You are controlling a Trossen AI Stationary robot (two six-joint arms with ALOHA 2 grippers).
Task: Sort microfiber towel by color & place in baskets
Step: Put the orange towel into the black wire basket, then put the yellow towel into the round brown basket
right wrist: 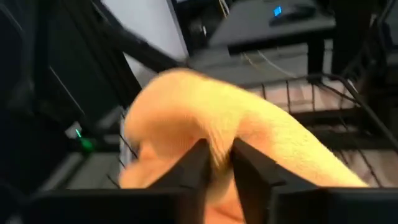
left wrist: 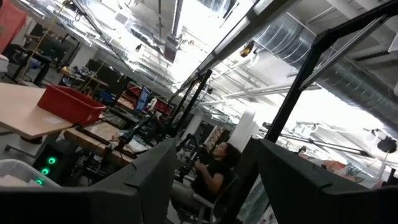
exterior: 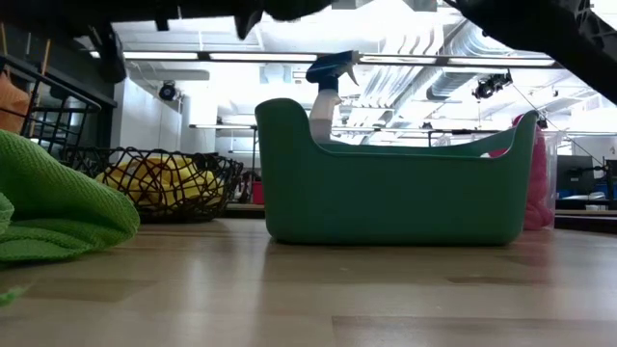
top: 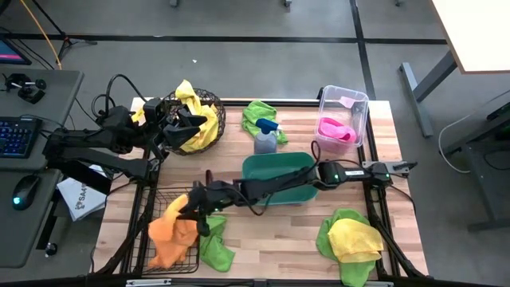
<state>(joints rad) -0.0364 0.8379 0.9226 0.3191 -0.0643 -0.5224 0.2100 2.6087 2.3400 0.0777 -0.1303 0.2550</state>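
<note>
My right gripper (top: 198, 209) reaches past the teal tub (top: 279, 174) to the rectangular black wire basket (top: 159, 259) and is shut on an orange towel (top: 169, 229). My left gripper (top: 180, 121) hovers open over the left rim of the round wire basket (top: 215, 102), which holds yellow towels (top: 203, 127). In the left wrist view the left gripper (left wrist: 214, 165) has nothing between its fingers. A pink towel (top: 336, 130) lies in the clear bin (top: 344, 96). Loose green towels lie at the far edge (top: 259, 115) and the near edge (top: 217, 252). A green and yellow pile (top: 351, 239) lies at the near right. My right gripper pinches a bunched fold of the orange towel (right wrist: 219, 146) between its two fingers (right wrist: 198, 165). It comes roughly level from the table's right side, at the rectangular basket's right wall. The cloth bulges beyond the fingertips, and the towel's remaining part (top: 163, 239) lies in the basket.
A blue-grey spray bottle (top: 265, 137) stands just beyond the teal tub, between it and the far green towel. The right arm (top: 319, 175) stretches across the tub. A desk with keyboard and mouse sits off the table's left edge. Bare wood shows near the table's middle (top: 271, 239).
</note>
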